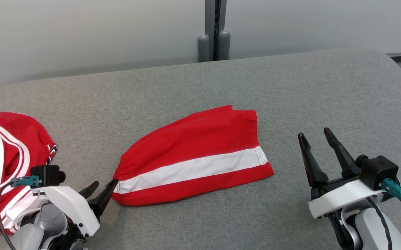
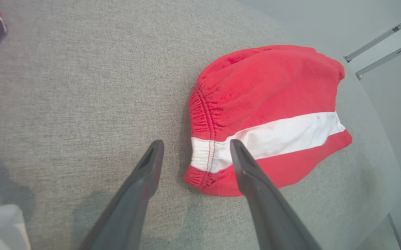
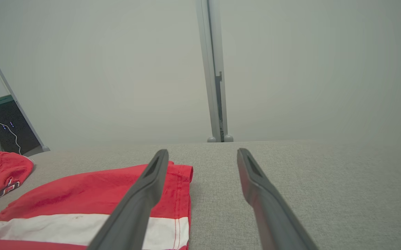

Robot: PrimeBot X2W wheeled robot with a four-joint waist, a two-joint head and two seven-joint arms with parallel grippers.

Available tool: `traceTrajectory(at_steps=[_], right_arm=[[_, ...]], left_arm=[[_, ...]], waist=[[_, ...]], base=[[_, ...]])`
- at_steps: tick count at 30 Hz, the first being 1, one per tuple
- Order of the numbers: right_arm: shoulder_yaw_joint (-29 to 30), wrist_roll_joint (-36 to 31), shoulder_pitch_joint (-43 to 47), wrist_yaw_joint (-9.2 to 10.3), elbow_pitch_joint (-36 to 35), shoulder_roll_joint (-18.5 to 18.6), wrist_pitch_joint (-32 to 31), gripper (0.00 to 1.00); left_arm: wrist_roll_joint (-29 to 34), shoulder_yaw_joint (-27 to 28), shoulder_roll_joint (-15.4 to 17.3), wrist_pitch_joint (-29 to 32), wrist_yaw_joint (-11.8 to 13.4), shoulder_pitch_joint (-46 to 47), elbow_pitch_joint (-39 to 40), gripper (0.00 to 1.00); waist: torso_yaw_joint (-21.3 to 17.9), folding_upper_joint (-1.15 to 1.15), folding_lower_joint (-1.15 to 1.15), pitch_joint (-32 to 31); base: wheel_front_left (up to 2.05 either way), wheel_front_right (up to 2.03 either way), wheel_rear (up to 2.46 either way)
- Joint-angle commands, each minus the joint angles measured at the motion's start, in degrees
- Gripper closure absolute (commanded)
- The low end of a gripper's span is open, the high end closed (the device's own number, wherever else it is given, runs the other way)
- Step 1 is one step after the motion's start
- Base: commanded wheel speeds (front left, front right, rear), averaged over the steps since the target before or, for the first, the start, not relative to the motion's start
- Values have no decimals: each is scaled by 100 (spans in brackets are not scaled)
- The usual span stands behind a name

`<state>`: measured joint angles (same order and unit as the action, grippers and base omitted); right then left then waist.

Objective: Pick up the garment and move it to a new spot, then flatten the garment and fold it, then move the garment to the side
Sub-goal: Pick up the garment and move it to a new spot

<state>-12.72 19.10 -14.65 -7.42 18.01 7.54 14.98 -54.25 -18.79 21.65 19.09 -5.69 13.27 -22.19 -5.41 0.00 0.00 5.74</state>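
Folded shorts lie mid-desk; both tools are spread and hold nothing.

The garment (image 1: 193, 156), red shorts with a white stripe, lies flat near the middle of the grey fabric-covered desk (image 1: 290, 86). It looks doubled over on itself, with the waistband end toward the left edge and the hem toward the right. The left tool (image 1: 105, 182) has its fingers spread at the waistband, one tip touching or just over the white stripe, gripping nothing. The right tool (image 1: 314, 133) is spread too, apart from the hem and nearer the front right corner. A second red-and-white garment (image 1: 9, 152) sits bunched at the left edge. Placing, flattening and folding appear done. The shift to the side seems to be the step left, unless this spot already counts as it.
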Motion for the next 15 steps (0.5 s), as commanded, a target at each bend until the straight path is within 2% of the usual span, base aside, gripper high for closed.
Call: traceTrajectory(at_steps=[1,5,9,15], right_arm=[[21,17,62,-13,26,57,20,0],[21,29,76,-13,57,101,19,0],[44,32,31,-13,81,145,13,0],[-12,100,-30,-13,19,237,-59,0]], left_arm=[[49,6,33,-56,23,-38,56,0],[152,116,96,-319,99,-47,408,0],[378,227,217,-597,331,-130,924,0],[959,438,374,-1186,966,-326,1751,0]], waist=[[17,0,0,-22],[47,0,0,-97],[75,0,0,-201],[107,0,0,-307]], base=[[0,0,0],[0,0,0],[0,0,0],[0,0,0]])
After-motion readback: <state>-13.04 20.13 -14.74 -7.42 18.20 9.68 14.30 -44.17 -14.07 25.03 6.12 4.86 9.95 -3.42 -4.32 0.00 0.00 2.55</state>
